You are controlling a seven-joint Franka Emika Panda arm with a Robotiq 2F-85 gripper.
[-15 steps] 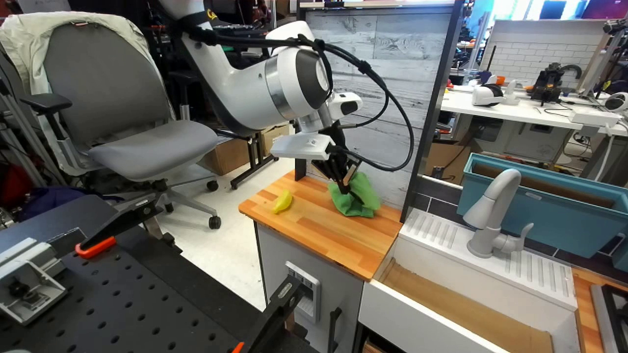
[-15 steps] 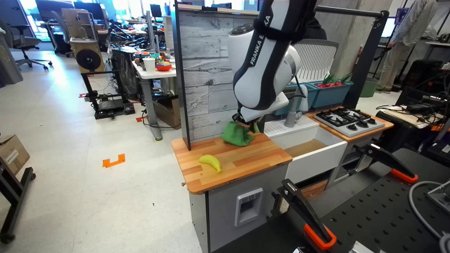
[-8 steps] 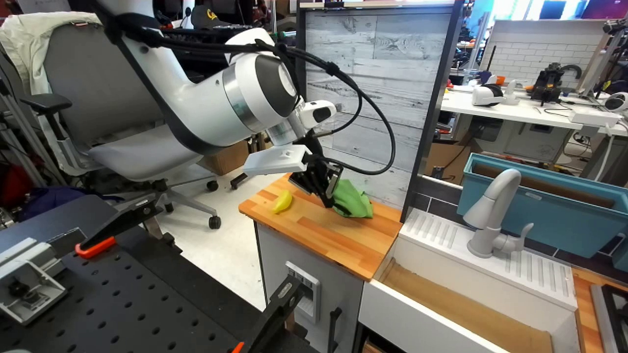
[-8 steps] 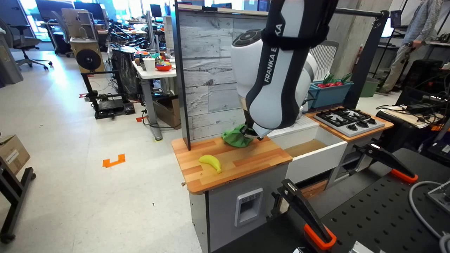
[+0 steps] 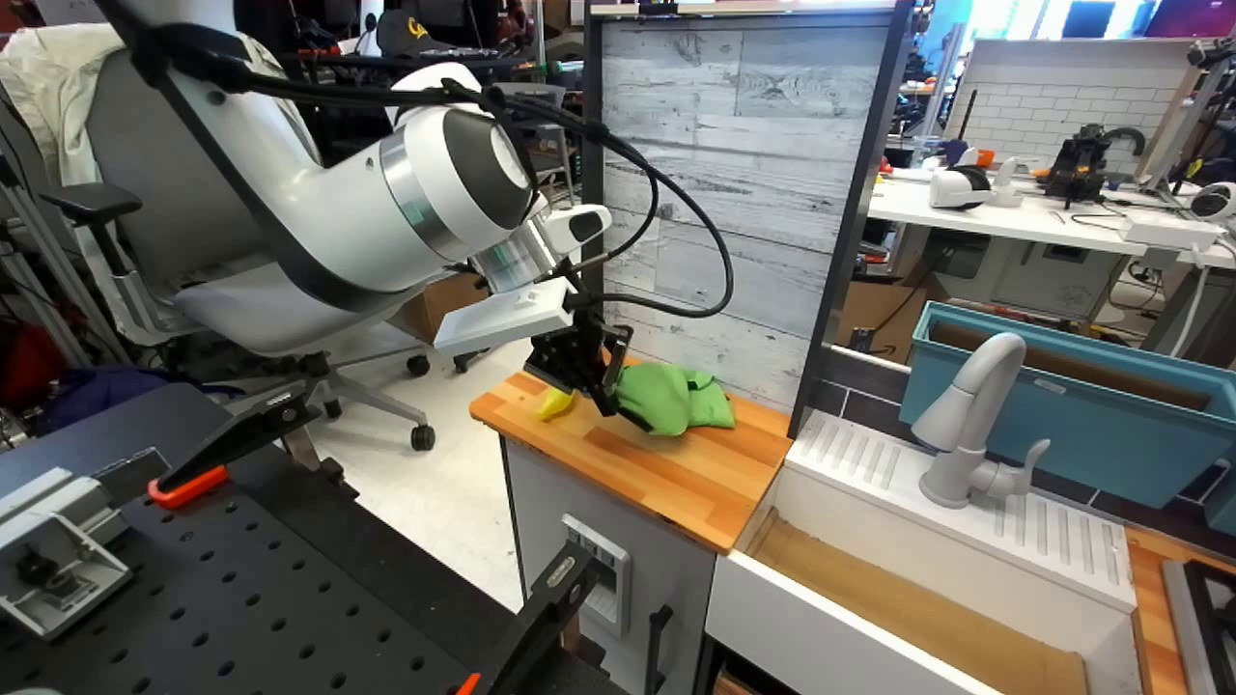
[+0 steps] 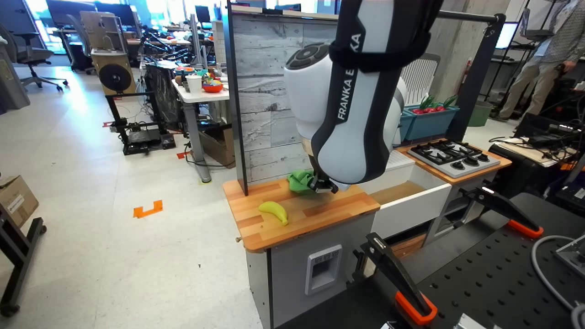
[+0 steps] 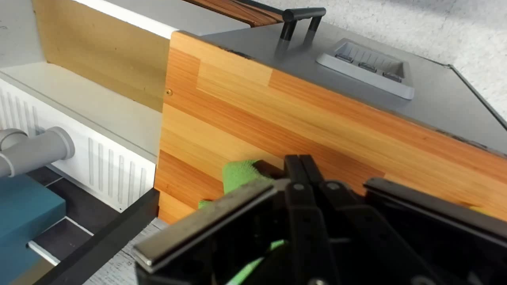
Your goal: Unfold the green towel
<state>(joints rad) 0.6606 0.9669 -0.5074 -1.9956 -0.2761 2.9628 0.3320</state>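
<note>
The green towel lies crumpled and partly spread on the wooden counter, by the back panel. It also shows in an exterior view and, partly hidden by the gripper, in the wrist view. My gripper is low over the counter at the towel's edge. Its fingertips are together in the wrist view. The near edge of the towel reaches the fingers and is raised off the counter there. The pinch point itself is hidden behind the fingers.
A yellow banana lies near the counter's open end, close to the gripper. The grey wood panel stands behind the towel. A white sink with a grey faucet adjoins the counter. A blue planter stands behind.
The gripper has moved away from the sink, toward the banana's side, and lower. The near part of the towel has come along with it, while the far part stays put, so the towel looks more spread.
</note>
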